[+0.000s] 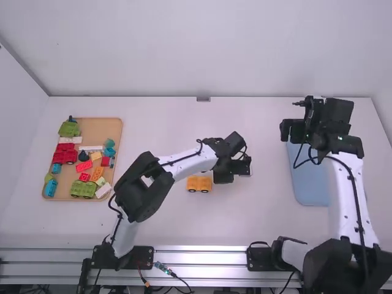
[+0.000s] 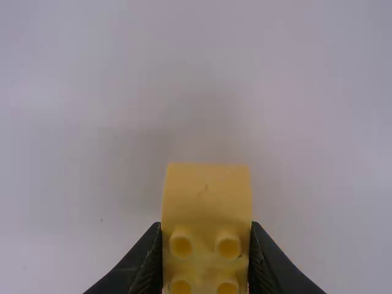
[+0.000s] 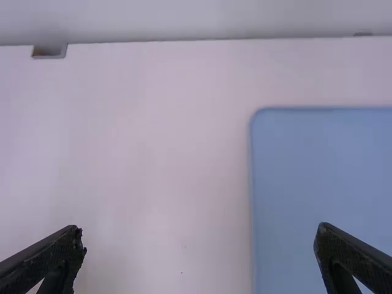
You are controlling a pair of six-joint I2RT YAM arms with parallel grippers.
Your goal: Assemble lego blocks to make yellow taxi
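Note:
My left gripper (image 1: pixel 242 166) is over the middle of the table, to the right of a yellow-orange block on wheels (image 1: pixel 199 184). In the left wrist view a yellow block (image 2: pixel 207 199) with round studs is pinched by my left gripper (image 2: pixel 207 260), and a bit of red shows beneath it. The right gripper (image 1: pixel 295 130) hovers at the far right, above the blue mat's left edge; in the right wrist view the right gripper (image 3: pixel 199 242) has its fingers wide apart, nothing between them.
An orange-brown tray (image 1: pixel 92 128) at the left holds several loose blocks and green and red wheeled pieces. The blue mat (image 1: pixel 311 184) lies at the right, partly under the right arm.

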